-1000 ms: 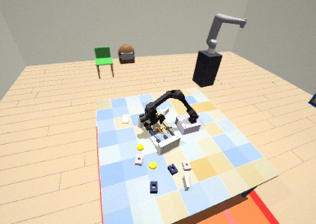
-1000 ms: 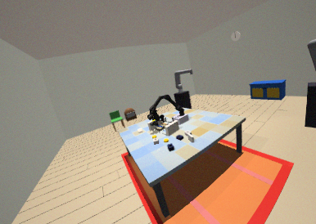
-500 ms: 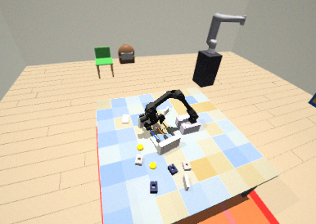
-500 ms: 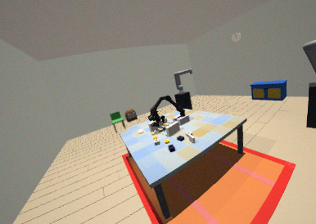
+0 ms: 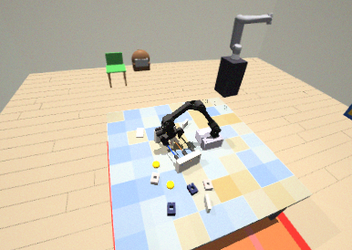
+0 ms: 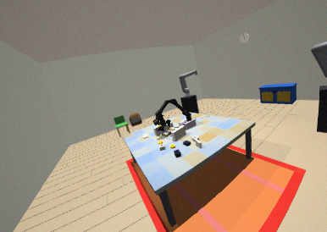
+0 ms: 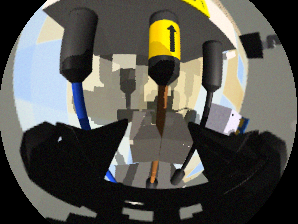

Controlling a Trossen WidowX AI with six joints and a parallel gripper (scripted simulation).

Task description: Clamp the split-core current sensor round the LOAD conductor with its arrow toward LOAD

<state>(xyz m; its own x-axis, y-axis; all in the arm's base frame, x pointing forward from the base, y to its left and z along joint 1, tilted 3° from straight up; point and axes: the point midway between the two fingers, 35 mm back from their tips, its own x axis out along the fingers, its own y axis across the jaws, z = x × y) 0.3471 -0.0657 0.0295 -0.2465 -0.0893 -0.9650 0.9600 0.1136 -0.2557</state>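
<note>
My gripper (image 7: 158,123) is open, its dark fingertips either side of a grey two-part block (image 7: 175,146), apparently the current sensor. Its halves meet at a seam over the middle, copper-brown conductor (image 7: 162,97), which shows above and below it. I cannot tell whether it is latched, and no arrow on it is readable. On that conductor a yellow sleeve (image 7: 158,37) carries a black arrow pointing up the wrist view. A blue conductor (image 7: 80,105) runs to the left, a black one (image 7: 206,110) to the right. The LOAD lettering is not readable. In the top and exterior views the arm hides the sensor.
A grey end block (image 5: 188,160) (image 6: 178,134) stands at the conductors' near end. A pale box (image 5: 211,141) stands by the arm's base. Yellow discs (image 5: 156,164) (image 5: 170,184), dark blue parts (image 5: 171,213) (image 5: 191,192), and a white bar (image 5: 208,203) lie toward the table's front.
</note>
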